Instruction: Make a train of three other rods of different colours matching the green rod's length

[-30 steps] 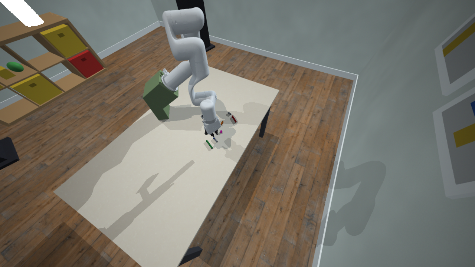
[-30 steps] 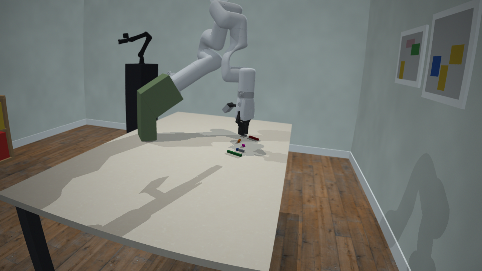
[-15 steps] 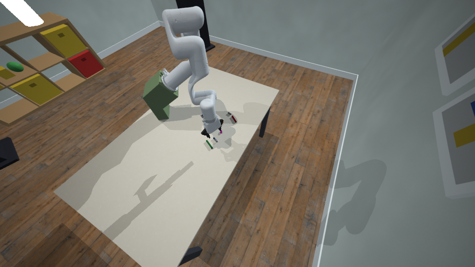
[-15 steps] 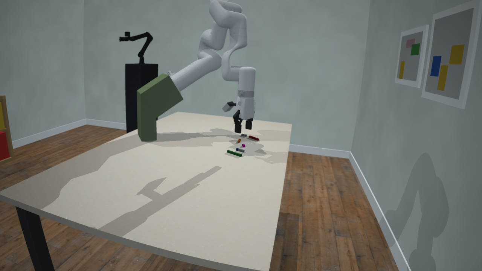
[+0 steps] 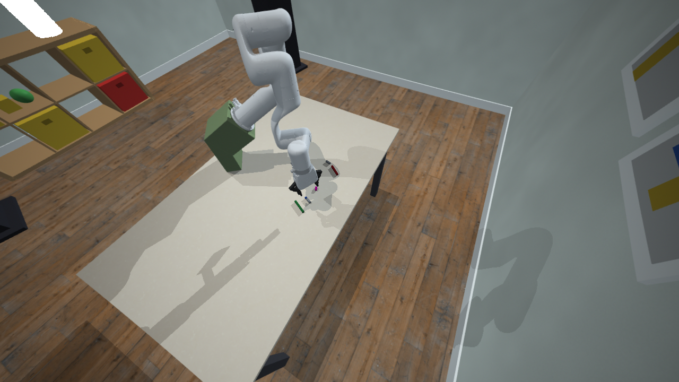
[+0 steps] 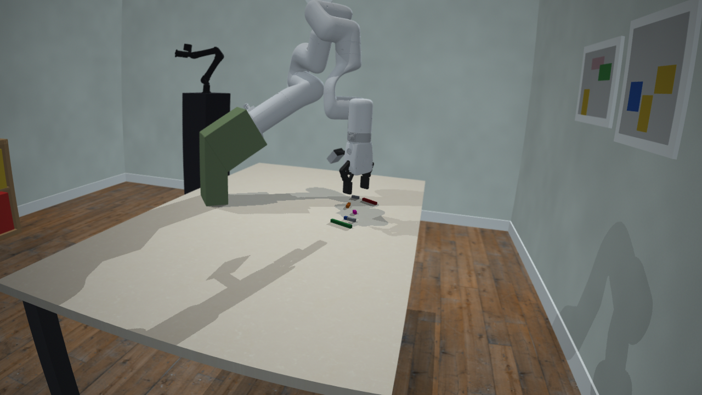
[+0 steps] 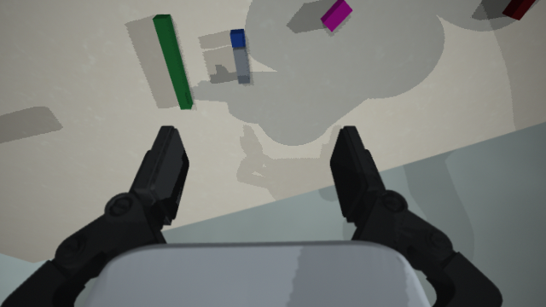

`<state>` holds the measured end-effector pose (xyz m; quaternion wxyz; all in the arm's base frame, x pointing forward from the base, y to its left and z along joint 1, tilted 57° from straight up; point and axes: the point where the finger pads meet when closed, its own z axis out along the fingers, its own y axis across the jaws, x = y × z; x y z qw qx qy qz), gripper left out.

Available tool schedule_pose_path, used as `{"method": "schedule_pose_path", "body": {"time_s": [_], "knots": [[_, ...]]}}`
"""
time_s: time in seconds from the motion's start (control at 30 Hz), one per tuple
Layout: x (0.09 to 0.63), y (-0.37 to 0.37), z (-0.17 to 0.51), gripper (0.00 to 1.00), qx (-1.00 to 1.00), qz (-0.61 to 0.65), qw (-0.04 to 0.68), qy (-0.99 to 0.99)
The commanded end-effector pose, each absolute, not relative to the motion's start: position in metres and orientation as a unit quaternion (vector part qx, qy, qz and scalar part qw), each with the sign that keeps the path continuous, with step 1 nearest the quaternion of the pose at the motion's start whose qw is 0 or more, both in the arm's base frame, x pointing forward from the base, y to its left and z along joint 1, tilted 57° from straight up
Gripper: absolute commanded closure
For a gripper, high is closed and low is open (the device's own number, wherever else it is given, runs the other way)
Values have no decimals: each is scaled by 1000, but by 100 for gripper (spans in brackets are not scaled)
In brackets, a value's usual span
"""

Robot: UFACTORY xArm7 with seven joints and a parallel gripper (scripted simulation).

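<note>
My gripper (image 5: 308, 189) (image 6: 356, 190) (image 7: 259, 144) is wide open and empty, raised above the table. The green rod (image 5: 298, 206) (image 6: 341, 223) (image 7: 172, 61) lies flat. Beside it, apart, the blue rod (image 6: 346, 217) (image 7: 238, 38) and a grey rod (image 5: 307, 200) (image 6: 351, 219) (image 7: 242, 66) lie end to end, roughly in line, with no gap visible. The magenta rod (image 5: 316, 188) (image 6: 354, 211) (image 7: 336, 15) lies separate and turned askew. The orange rod (image 6: 348, 204) is hidden in the top view.
Beyond the magenta rod lie the red rod (image 5: 334, 170) (image 6: 369, 201) (image 7: 519, 8) and a second grey rod (image 5: 327, 162) (image 6: 355, 197), near each other. The arm's green base block (image 5: 230, 135) (image 6: 215, 164) stands at the table's edge. Shadows fall around the rods.
</note>
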<state>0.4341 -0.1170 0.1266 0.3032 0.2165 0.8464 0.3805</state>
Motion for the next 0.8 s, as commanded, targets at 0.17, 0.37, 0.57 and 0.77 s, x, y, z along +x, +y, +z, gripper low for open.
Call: {"method": "schedule_pose_path", "body": {"time_s": [0.17, 0.37, 0.57, 0.77], "knots": [[435, -73, 151, 0, 341, 435, 251, 795], [429, -46, 160, 0, 417, 460, 207, 756], [421, -25, 164, 0, 477, 474, 168, 721], [408, -1, 165, 0, 551, 481, 117, 672]]}}
